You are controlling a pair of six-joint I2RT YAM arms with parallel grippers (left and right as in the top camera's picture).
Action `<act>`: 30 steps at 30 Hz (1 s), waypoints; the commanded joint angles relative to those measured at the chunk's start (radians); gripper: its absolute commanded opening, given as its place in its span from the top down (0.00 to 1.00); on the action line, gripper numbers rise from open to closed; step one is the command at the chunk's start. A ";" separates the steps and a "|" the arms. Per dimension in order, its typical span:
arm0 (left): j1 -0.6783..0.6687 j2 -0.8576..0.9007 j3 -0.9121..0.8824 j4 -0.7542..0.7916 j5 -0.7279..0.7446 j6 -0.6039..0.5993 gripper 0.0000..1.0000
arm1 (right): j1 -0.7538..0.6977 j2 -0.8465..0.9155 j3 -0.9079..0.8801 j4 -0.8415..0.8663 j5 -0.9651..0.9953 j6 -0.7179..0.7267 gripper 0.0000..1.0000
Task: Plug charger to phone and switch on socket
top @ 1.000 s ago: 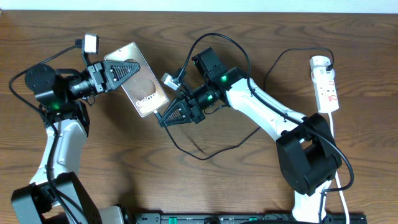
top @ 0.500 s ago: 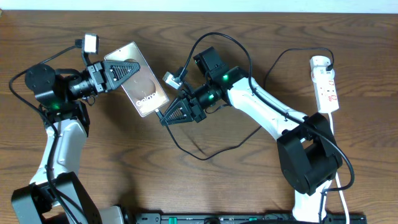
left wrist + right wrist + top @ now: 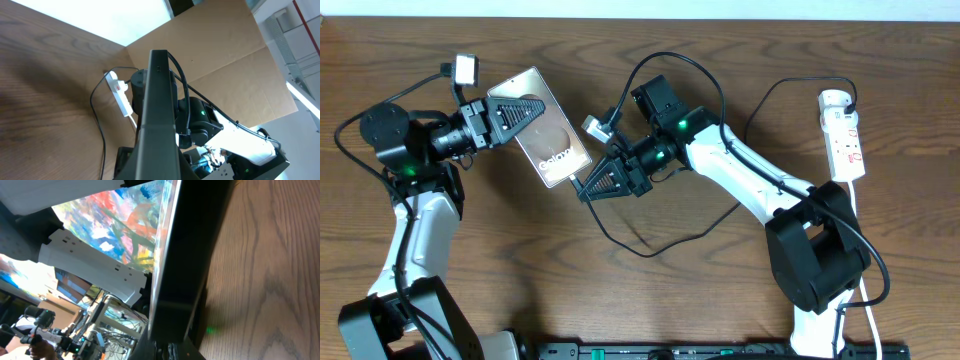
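1. The left gripper (image 3: 520, 113) is clamping the phone (image 3: 555, 150) by its upper end. It is holding it off the table with the free lower edge pointing toward the other arm. This is probably to steady the phone and present its port.
2. The right gripper (image 3: 592, 188) is pointing its narrowed tips at that lower edge, which is lying just ahead of them. The charger (image 3: 645, 254) is trailing back from the tips in a loose loop. I cannot tell whether the fingers are pinching the plug, or whether the plug is seated.
3. The socket (image 3: 845, 135) is lying well behind the right gripper, out past its arm's base. It is waiting for the switching step, which I judge to be not yet done.
4. The overhead view is giving the whole layout: both arms, the phone's face and the cable's run.
5. The left wrist view is showing the phone (image 3: 157, 110) edge-on, straight ahead of its fingers, with the socket (image 3: 120, 95) far beyond it.
6. The right wrist view is showing the phone (image 3: 192, 255) nearly edge-on down the middle, its screen reflecting colours, above the table (image 3: 270, 280). The port itself is not showing in any view.
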 commanded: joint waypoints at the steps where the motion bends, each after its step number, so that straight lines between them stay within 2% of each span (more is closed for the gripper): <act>1: 0.000 -0.006 0.029 0.006 0.010 0.017 0.93 | -0.013 -0.027 0.005 0.005 -0.043 0.001 0.99; 21: -0.027 -0.006 0.029 0.006 0.010 0.048 0.93 | -0.014 -0.027 0.005 0.009 -0.043 0.006 0.99; 30: -0.027 -0.006 0.029 0.006 0.010 0.011 0.93 | -0.027 -0.027 0.005 0.007 -0.043 0.006 0.99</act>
